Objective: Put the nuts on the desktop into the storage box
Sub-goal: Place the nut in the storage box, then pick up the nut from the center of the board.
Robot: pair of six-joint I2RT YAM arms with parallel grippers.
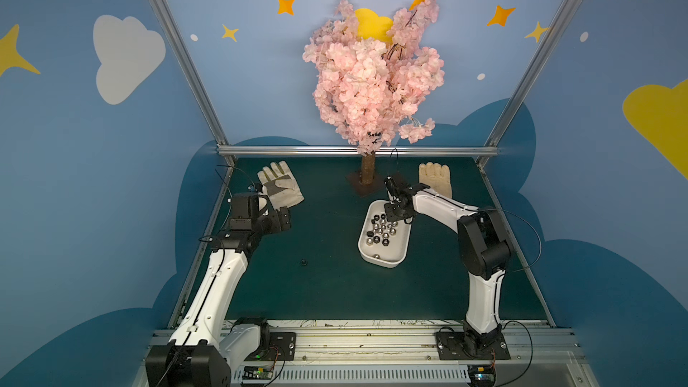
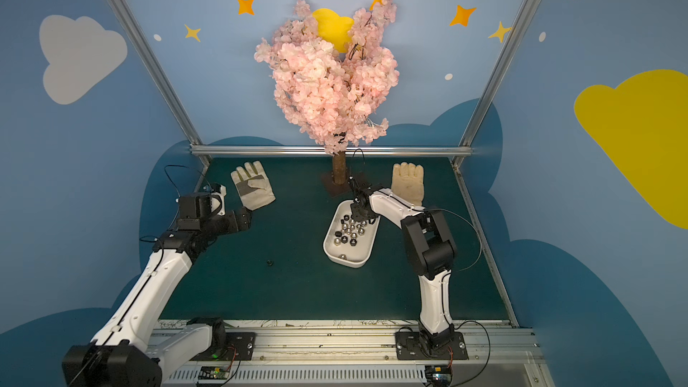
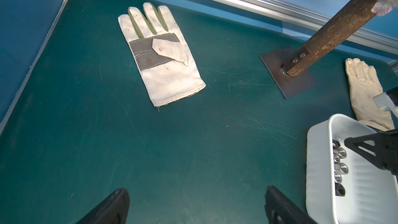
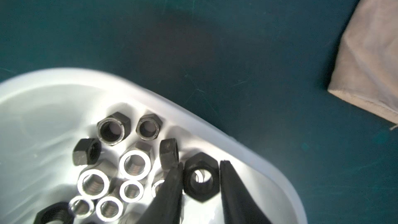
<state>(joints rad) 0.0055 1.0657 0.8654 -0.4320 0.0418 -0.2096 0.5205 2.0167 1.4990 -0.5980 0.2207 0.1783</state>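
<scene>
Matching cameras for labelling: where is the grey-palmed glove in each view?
Top view: grey-palmed glove at the far left corner of the desktop.
Top view: same far left corner.
Left wrist: flat on the desktop, grey patch up.
Right wrist: not in it.
Shared landmark: white storage box.

Blue walls (image 1: 74, 180) carry painted clouds (image 1: 126, 57) and stars (image 1: 286, 5). A pink blossom tree (image 1: 372, 80) stands at the back, before a metal rail (image 1: 298, 150).

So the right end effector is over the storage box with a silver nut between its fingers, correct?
No: the nut between the fingers of the right end effector is black, not silver, as the right wrist view shows. It is over the storage box.
</scene>
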